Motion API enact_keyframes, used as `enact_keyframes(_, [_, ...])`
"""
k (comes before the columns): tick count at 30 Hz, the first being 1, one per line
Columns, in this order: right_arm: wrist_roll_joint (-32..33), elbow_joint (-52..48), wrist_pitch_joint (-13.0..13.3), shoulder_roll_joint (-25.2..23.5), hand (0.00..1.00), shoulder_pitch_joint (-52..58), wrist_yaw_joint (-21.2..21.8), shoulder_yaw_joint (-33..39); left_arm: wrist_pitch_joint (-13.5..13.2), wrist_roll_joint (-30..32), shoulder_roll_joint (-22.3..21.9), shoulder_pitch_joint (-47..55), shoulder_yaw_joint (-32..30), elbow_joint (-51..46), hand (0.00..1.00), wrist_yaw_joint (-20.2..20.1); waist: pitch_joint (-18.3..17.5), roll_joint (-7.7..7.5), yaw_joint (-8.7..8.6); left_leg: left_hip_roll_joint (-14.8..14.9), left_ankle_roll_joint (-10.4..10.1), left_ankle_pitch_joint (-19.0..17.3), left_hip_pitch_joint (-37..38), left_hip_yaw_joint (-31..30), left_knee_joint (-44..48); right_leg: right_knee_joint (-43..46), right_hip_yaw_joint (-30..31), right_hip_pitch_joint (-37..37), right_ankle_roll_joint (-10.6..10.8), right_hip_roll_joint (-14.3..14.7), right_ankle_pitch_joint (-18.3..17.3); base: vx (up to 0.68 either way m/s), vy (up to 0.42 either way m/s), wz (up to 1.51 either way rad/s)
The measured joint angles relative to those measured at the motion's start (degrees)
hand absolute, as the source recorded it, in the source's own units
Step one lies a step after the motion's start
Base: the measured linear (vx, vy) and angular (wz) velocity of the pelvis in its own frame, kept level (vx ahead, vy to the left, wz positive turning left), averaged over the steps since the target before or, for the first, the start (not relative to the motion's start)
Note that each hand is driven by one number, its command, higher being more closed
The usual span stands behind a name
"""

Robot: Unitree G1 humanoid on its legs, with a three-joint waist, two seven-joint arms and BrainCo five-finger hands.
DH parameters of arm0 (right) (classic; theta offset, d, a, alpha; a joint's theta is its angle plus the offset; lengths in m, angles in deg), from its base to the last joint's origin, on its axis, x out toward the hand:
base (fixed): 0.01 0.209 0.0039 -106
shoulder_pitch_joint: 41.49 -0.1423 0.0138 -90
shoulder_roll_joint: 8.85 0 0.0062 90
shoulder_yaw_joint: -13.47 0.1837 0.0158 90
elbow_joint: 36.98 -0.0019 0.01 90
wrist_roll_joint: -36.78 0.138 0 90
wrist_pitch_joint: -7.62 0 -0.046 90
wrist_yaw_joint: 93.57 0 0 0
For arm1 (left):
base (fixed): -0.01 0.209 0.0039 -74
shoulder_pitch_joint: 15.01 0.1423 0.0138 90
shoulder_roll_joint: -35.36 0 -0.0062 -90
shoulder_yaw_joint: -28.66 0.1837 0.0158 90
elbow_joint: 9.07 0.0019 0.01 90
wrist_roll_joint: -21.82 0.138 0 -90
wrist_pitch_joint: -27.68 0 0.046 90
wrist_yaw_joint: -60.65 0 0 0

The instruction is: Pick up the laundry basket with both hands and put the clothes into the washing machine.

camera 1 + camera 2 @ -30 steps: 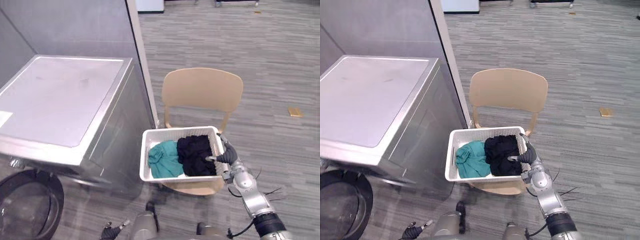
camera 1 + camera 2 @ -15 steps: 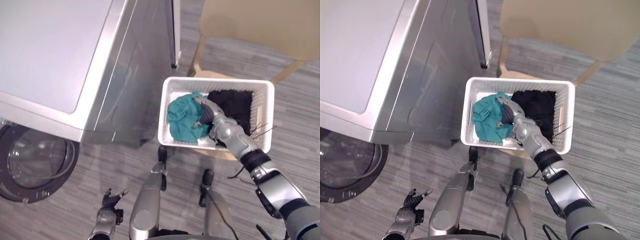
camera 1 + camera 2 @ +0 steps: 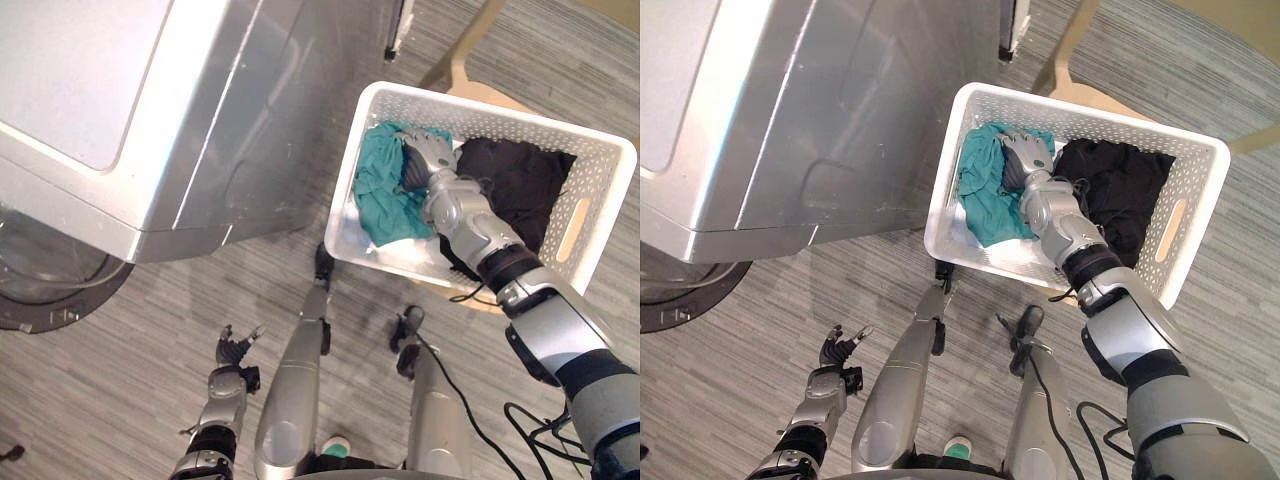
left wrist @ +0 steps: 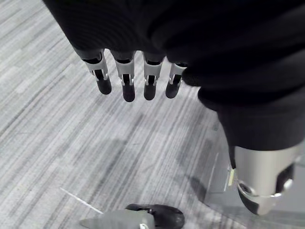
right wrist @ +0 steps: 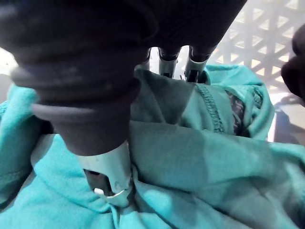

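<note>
Inside the basket (image 3: 600,170), my right hand (image 3: 425,165) curls into the limp, light teal garment (image 3: 385,200), best bunched mid-fold; my left hand (image 4: 125,71) hangs straight-fingered, well clear.

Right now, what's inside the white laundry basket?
A teal garment and a black garment lie side by side in the laundry basket, the right hand on the teal one. Whatever lies beneath them is covered.

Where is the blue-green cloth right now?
In the left eye view, the blue-green cloth lies in the white basket, at the end nearest the washing machine, beside the black clothes, with the right hand on it.
</note>
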Motion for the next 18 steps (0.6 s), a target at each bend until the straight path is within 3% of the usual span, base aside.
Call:
enact_keyframes(5, [6.8,-12.9,-1.3,-1.7,1.0,12.7,0.1,9.0,0.1,0.0,-0.2,0.0,0.0,-0.2,0.0,0.0,0.1,-1.07,-0.18,0.3,0.0,0.0,3.2,1.2,0.0,-0.4,-0.4,3.5,-0.1,0.2,0.0,0.04,-0.069,0.05])
enact_keyframes(9, [16.1,-31.6,-1.1,-7.7,1.0,26.7,-1.5,20.5,1.2,0.0,-0.2,0.3,-0.1,-0.7,0.0,-0.1,0.0,-2.81,-1.64,0.6,-0.1,-0.2,8.0,1.9,-0.7,-2.6,-0.3,8.7,-0.1,0.7,0.0,-0.02,-0.039,-0.04])
enact_keyframes(11, [19.5,-38.3,0.2,-11.4,1.0,31.7,-2.9,24.3,1.3,0.0,0.0,1.2,-0.2,-1.1,0.0,-0.2,-0.9,-4.4,-1.92,1.0,-0.2,-0.5,10.3,2.9,-1.2,-3.5,0.2,10.6,0.0,1.0,-0.1,-0.05,-0.026,-0.2])
enact_keyframes(15, [26.0,-49.1,3.4,-18.5,1.0,43.4,-3.7,29.3,2.9,0.0,0.0,5.9,-0.6,-1.0,0.0,-0.4,-6.5,-7.61,-3.21,1.6,-0.4,-1.5,15.7,4.5,-3.0,-7.2,0.4,15.8,0.5,1.9,-0.2,-0.03,-0.026,-0.17])
enact_keyframes(18, [28.5,-54.0,5.3,-21.3,1.0,50.7,-3.4,31.2,3.8,0.1,-0.1,9.2,-0.8,-0.3,0.0,-1.5,-11.0,-8.1,-3.32,1.7,-0.2,-1.8,19.3,5.6,-4.6,-10.4,1.7,19.0,1.0,2.4,0.5,0.02,-0.015,-0.18])
